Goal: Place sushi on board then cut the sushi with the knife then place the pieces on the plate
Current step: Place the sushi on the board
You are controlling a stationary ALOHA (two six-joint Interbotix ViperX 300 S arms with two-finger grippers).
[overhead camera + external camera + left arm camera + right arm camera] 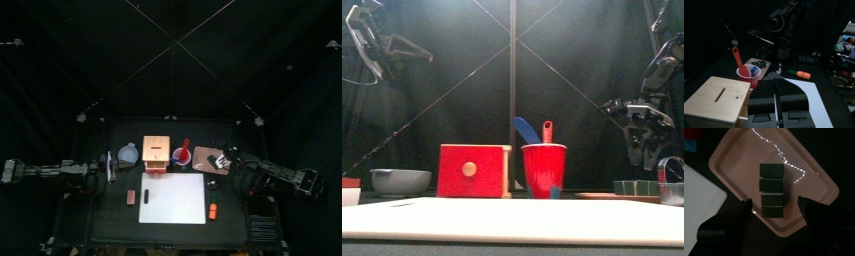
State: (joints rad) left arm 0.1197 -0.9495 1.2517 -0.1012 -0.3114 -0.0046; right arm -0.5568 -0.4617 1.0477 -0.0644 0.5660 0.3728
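The sushi roll [771,190], a row of dark green blocks, lies on the pink tray [744,158] at the table's right, behind the white board [174,198]. My right gripper [774,214] hangs open just above it, one jaw on each side of the roll's near end, not touching. The front view shows the sushi [639,187] low at the right under the right gripper [652,150]. A red cup [545,170] holds a blue and a red knife [736,57]. My left gripper [778,85] rests shut at the table's left, holding nothing.
A wooden box with a red drawer front [159,155] stands behind the board, with a blue-grey bowl [128,153] to its left. A small reddish toy [131,195] lies left of the board and an orange toy [213,211] at its right front corner.
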